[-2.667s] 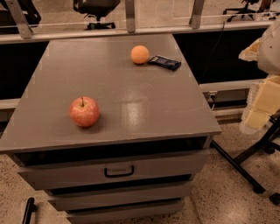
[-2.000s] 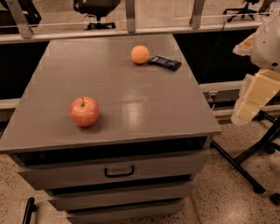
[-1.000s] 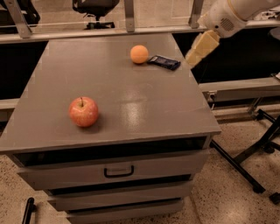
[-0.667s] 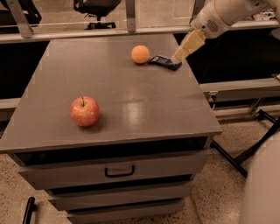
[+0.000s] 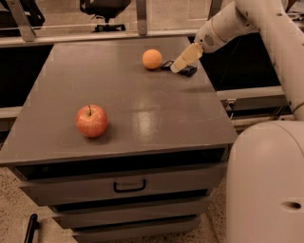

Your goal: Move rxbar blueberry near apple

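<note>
The rxbar blueberry (image 5: 188,70), a dark navy flat bar, lies at the far right of the grey cabinet top (image 5: 137,109), partly hidden behind my gripper. My gripper (image 5: 178,66) hangs from the white arm coming in from the upper right, its tan fingers (image 5: 186,57) pointing down at the bar's near end. The apple (image 5: 91,121), red-pink with a dark stem, stands at the front left of the top, far from the bar.
A small orange round fruit (image 5: 152,59) sits just left of the bar. The cabinet has drawers with a dark handle (image 5: 129,185) below. The robot's white body (image 5: 266,185) fills the lower right. An office chair (image 5: 104,9) stands behind.
The arm has swung in from the right side of the cabinet and come down over the bar. The apple, orange fruit and bar have not moved.
</note>
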Tool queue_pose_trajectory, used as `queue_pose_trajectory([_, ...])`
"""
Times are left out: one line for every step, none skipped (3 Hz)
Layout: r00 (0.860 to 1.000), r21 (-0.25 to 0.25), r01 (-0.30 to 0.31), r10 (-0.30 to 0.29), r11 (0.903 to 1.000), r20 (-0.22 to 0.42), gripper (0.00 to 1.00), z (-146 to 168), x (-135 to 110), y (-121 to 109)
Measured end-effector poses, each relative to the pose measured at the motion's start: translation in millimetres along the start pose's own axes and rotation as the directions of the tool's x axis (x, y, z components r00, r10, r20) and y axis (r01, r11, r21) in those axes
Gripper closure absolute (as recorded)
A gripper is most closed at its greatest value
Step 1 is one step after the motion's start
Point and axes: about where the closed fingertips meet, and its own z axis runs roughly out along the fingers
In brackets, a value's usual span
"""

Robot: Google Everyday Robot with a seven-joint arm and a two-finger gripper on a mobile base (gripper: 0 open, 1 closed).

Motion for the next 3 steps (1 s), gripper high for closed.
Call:
queue_pose_trajectory([0.999, -0.033, -0.036, 0.036, 0.9988, 0.006, 0.0, 29.3, 6.5, -6.4])
queue_pose_trajectory([0.998, -0.055, -0.054, 0.053, 0.997, -0.019, 0.15, 53.3, 18.0, -10.1])
queue_pose_trajectory([0.997, -0.047, -0.073, 0.072, 0.9962, -0.029, 0.38, 59.2, 28.0, -17.7])
